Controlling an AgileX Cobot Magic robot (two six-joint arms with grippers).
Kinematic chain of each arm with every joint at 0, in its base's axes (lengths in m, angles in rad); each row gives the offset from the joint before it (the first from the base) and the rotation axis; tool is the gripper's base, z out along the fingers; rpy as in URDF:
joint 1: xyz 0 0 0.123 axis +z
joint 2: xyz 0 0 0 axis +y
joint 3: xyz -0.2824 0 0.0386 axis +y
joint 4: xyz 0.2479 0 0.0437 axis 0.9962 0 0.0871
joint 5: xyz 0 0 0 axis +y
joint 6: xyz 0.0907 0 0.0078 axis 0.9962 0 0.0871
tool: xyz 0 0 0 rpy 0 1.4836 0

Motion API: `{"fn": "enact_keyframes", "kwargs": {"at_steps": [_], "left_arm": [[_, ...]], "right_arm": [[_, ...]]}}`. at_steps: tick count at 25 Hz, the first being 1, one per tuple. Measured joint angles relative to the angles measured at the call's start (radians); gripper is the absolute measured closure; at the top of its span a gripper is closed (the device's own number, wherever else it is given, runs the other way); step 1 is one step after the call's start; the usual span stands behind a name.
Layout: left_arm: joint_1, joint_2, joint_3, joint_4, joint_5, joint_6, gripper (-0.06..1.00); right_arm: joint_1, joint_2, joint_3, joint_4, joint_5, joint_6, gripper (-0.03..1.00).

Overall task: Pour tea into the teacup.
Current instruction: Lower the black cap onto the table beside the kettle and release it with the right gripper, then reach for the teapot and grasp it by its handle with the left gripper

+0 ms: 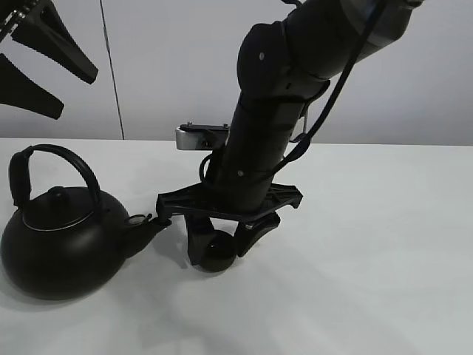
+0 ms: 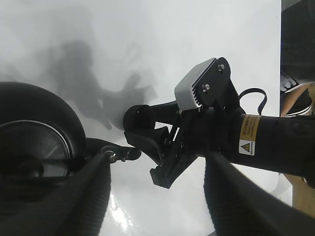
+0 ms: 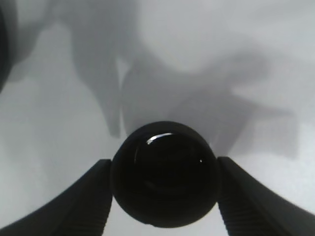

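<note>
The small matte-black teacup [image 1: 216, 253] stands on the white table [image 1: 369, 244], just right of the spout [image 1: 148, 225] of the big black kettle [image 1: 63, 244]. My right gripper [image 1: 222, 255] reaches down over the teacup, its fingers pressed against both sides of it. The right wrist view shows the teacup [image 3: 165, 174] between the two fingers [image 3: 98, 191]. My left gripper [image 1: 76, 95] hangs open and empty high above the kettle. The left wrist view looks down on the kettle [image 2: 34, 147], the teacup [image 2: 139, 118] and the right gripper [image 2: 162, 142]. No tea stream shows.
The table's far edge meets a grey wall [image 1: 162, 66]. A brown cardboard-like object [image 2: 300, 98] lies beyond the table in the left wrist view. The right arm's thick black link [image 1: 266, 126] rises above the teacup.
</note>
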Motion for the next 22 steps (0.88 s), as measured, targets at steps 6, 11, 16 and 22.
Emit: {"fn": "enact_keyframes", "kwargs": {"at_steps": [6, 11, 16, 22], "left_arm": [[0.0, 0.0, 0.0, 0.0, 0.0, 0.0, 0.53], [0.0, 0.0, 0.0, 0.0, 0.0, 0.0, 0.53], [0.0, 0.0, 0.0, 0.001, 0.0, 0.0, 0.53], [0.0, 0.0, 0.0, 0.001, 0.0, 0.0, 0.53]], "right_arm": [[0.0, 0.001, 0.0, 0.028, -0.001, -0.016, 0.42], [0.0, -0.013, 0.0, 0.03, 0.008, -0.018, 0.41], [-0.02, -0.104, 0.001, -0.066, 0.011, 0.02, 0.41], [-0.154, -0.173, 0.001, -0.235, 0.073, 0.123, 0.41]]}}
